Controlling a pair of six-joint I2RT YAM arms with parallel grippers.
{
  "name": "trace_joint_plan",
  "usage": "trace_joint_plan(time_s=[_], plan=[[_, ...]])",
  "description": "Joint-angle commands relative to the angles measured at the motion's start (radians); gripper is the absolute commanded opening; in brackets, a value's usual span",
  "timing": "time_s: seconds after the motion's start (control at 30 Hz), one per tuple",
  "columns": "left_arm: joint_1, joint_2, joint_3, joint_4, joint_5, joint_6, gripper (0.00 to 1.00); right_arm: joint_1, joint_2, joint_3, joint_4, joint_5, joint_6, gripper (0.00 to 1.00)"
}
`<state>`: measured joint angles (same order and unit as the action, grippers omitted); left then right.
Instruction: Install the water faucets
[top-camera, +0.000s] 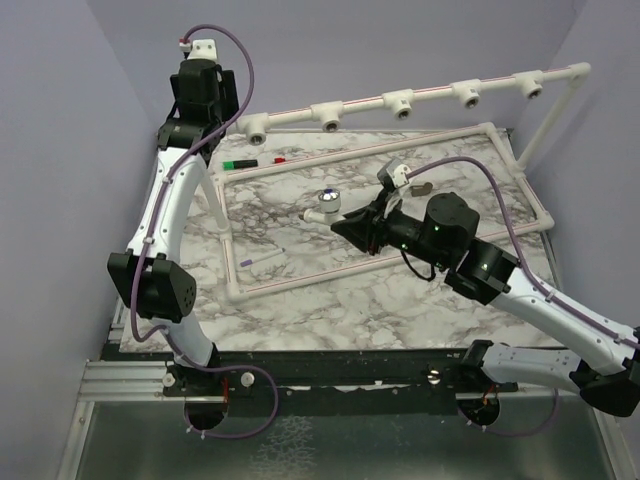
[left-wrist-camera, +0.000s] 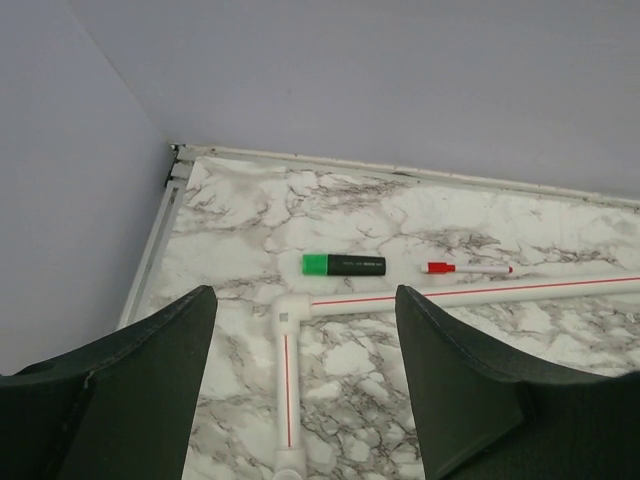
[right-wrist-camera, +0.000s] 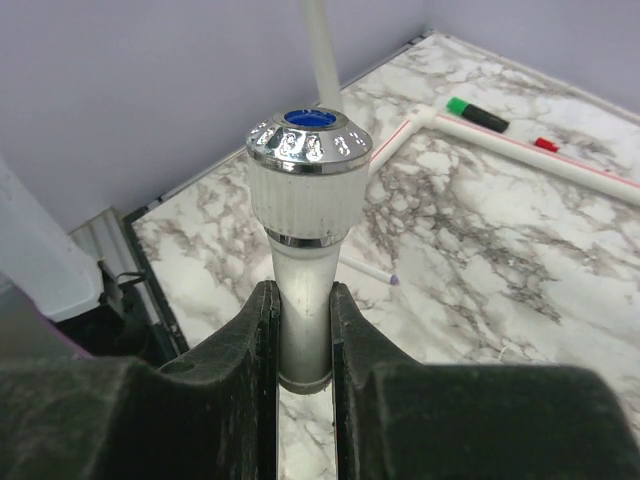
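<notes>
Scene: a marble-patterned desk (top-camera: 330, 300) with a white pipe frame (left-wrist-camera: 480, 292) lying flat on it. Along the far side, a raised pipe rail (top-camera: 430, 92) carries five tee sockets.
Right hand: your right hand (right-wrist-camera: 302, 315) is clamped narrowly on the water faucet (right-wrist-camera: 305, 190), gripping the pale stem just below the ribbed knob.
Faucet position: it stands upright with the chrome, blue-capped knob on top, over the desk inside the frame and well apart from the rail. It is clear of the surface.
Left hand: your left hand (left-wrist-camera: 305, 300) is spread wide and empty. It is held high over the far-left corner, above a green highlighter (left-wrist-camera: 343, 264) and a red pen (left-wrist-camera: 466, 268).
Step in hand: the faucet appears grasped and lifted, and no socket has a faucet yet.
Next move: you would likely carry it to a socket. Line the threaded end up squarely with the opening before pressing or turning.
Risk: the grip is on a smooth, round stem, so the faucet could swivel.
</notes>
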<state>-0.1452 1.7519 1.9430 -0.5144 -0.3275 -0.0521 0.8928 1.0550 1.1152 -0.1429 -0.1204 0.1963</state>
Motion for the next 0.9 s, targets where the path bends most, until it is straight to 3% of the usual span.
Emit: trace_joint_plan(time_s=[0.0,0.23,0.67,0.87], plan=[[0.003,-0.076,-0.081,-0.155,0.004,-0.065,0.73,0.057,0.002,-0.012,0.131,0.274,-0.094,0.01],[0.000,-0.155,-0.149,-0.189,0.080,-0.115,0.71,0.126,0.024,-0.072,0.331,0.411,-0.167,0.00],[-0.072,-0.328,-0.332,-0.205,0.221,-0.185,0.68,0.325,0.039,-0.141,0.449,0.631,-0.248,0.01],[-0.093,-0.390,-0.384,-0.217,0.213,-0.189,0.68,0.469,0.062,-0.123,0.476,0.767,-0.336,0.01]])
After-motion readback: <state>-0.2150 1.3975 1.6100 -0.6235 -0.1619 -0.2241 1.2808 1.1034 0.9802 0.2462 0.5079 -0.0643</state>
